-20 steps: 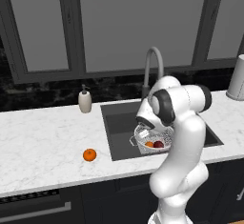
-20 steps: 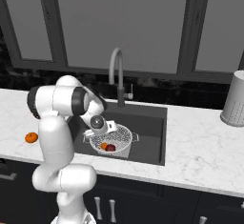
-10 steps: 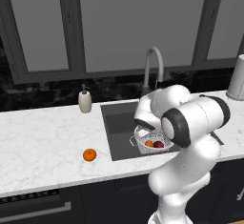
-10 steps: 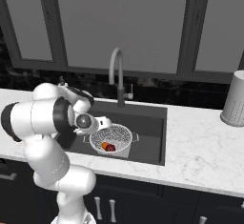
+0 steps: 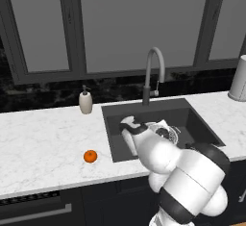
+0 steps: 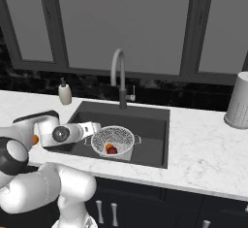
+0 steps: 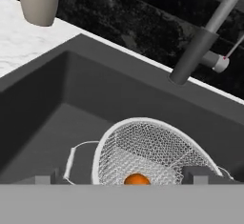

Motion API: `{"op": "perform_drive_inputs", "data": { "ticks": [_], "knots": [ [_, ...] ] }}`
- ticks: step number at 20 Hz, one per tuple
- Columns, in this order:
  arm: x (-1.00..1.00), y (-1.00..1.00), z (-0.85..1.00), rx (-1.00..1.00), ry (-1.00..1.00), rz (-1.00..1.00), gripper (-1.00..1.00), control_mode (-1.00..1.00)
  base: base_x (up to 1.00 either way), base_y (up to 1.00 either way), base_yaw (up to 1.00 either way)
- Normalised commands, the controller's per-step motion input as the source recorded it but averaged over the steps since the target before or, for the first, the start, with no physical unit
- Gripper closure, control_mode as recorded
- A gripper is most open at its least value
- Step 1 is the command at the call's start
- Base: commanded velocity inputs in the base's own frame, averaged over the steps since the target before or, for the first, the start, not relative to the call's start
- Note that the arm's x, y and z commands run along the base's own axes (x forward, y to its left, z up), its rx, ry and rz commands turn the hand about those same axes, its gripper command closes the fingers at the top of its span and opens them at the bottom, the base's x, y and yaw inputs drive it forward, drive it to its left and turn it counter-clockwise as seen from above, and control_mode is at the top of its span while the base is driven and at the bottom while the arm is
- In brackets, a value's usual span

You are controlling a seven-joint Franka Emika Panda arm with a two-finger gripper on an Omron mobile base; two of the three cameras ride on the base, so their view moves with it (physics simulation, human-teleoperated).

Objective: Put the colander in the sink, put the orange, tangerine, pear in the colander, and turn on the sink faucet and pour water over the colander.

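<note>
White marbled bench (image 5: pixel 43 143); soap bottle (image 5: pixel 86 101) far left of dark sink (image 6: pixel 150 125); mesh colander (image 6: pixel 113 140) inside; tool (image 7: pixel 123 176) fingers apart.

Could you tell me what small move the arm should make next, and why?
Probably swing the open gripper left toward the orange fruit on the counter. The colander sits in the sink holding the pear and one orange fruit, so one fruit seems left.

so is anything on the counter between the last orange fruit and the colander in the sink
Nothing visible does. The orange fruit lies alone on the white counter, left of the sink. Bare counter and the sink's rim lie between it and the colander.
</note>
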Motion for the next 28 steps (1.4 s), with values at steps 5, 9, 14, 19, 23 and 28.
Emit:
{"op": "perform_drive_inputs", "data": {
  "ticks": [5, 9, 14, 19, 23, 28],
  "knots": [
    [0.0, 0.04, 1.0, 0.0, 0.0, 0.0, -1.0, -1.0, 0.0, 0.0, 0.0],
    [0.0, 0.02, 1.0, 0.0, 0.02, 0.0, -1.0, -1.0, 0.0, 0.0, 0.0],
    [0.0, 0.09, 1.0, 0.01, 0.13, 0.0, -1.0, -1.0, 0.0, 0.0, 0.0],
    [-0.12, 0.27, 1.0, 0.09, 0.37, 0.01, -1.0, -1.0, 0.0, 0.0, 0.0],
    [-0.39, 0.46, 1.0, 0.15, 0.42, 0.01, -1.0, -1.0, 0.0, 0.0, 0.0],
    [-0.48, 0.25, 1.0, 0.01, 0.14, 0.01, -1.0, -1.0, 0.0, 0.0, 0.0]
  ]
}}
